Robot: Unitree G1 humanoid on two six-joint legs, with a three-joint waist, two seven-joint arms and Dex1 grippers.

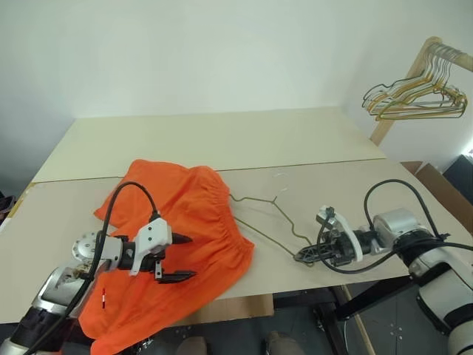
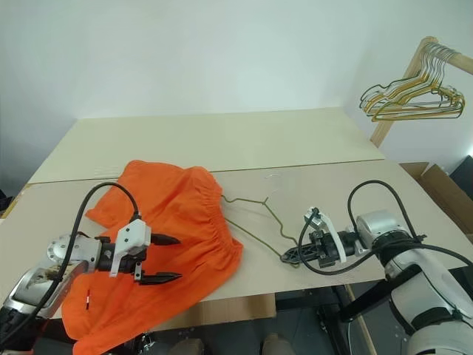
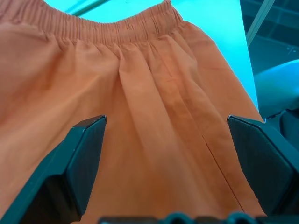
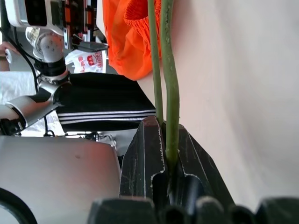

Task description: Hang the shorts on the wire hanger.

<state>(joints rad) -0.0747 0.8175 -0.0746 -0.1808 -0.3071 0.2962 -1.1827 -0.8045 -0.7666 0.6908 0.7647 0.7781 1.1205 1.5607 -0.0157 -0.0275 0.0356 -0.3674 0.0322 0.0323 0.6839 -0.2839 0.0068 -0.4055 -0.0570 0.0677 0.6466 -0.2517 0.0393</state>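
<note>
The orange shorts [image 1: 185,222] lie spread on the table, one end hanging over the near edge. My left gripper [image 1: 177,259] hovers open just above the fabric [image 3: 154,116], fingers wide apart. The thin olive wire hanger [image 1: 270,214] lies flat on the table, one end running under the gathered waistband [image 1: 222,196]. My right gripper [image 1: 304,255] is shut on the hanger's near corner [image 4: 168,116], and both wires pass between its fingers.
A wooden rack at the far right holds a bunch of gold and grey wire hangers [image 1: 417,92]. The beige table [image 1: 222,140] stretches away behind the shorts. A cardboard box [image 1: 443,188] stands beyond the table's right edge.
</note>
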